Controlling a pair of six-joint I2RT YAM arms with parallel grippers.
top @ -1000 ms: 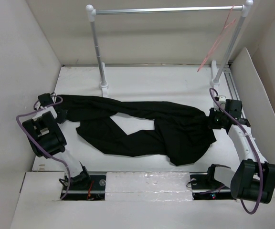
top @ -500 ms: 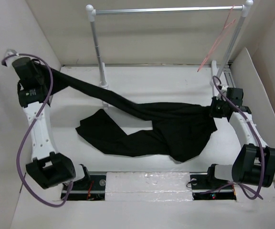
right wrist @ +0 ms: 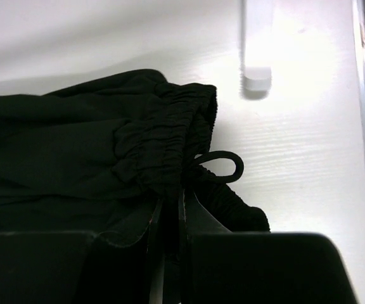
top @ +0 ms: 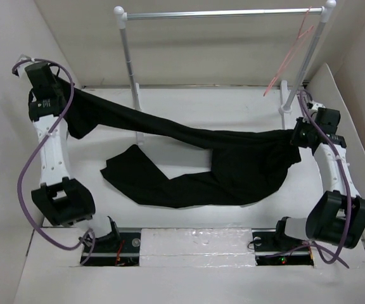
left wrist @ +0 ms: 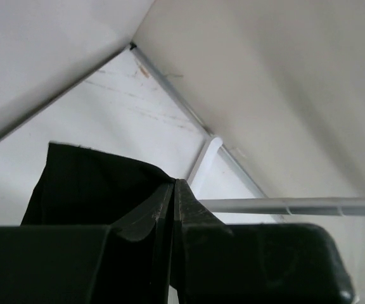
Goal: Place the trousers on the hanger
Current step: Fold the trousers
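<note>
My left pincer (left wrist: pixel 173 190) and right pincer (right wrist: pixel 170 202) are clenching the trousers (top: pixel 220 164) — I'm stretching them out below the rail (top: pixel 224 12), probably readying for the hanger (top: pixel 290 54).

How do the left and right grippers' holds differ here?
The left gripper pinches a trouser leg, raised by the left wall; the right gripper pinches the gathered waistband, low over the table. Left's fold is plain; right's shows a drawstring loop. Both are shut on the trousers, stretched between them.
</note>
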